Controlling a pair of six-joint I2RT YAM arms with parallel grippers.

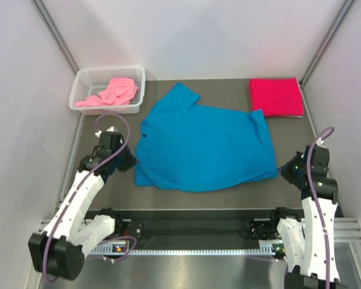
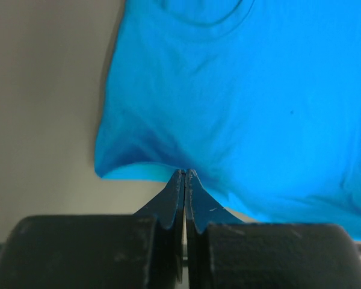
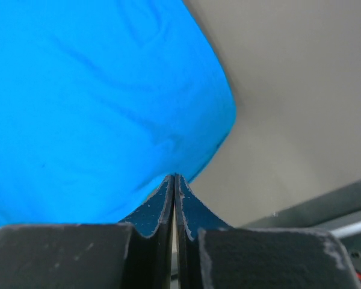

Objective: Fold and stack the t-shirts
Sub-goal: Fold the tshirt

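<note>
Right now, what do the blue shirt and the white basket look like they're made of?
The blue shirt: soft matte cloth, probably cotton knit; it wrinkles and lies limp. The white basket: seemingly rigid plastic, faintly glossy; its walls are a moulded open grid.

A bright blue t-shirt [image 1: 204,147], a crimson t-shirt [image 1: 275,97], a pink t-shirt [image 1: 113,92], a white basket [image 1: 84,81].

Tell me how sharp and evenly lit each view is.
Top external: sharp, evenly lit, faint shadow beside the blue t-shirt. Left wrist: cloth fairly clear, left gripper body blurred and dark. Right wrist: likewise, blue saturated; no glare anywhere.
</note>
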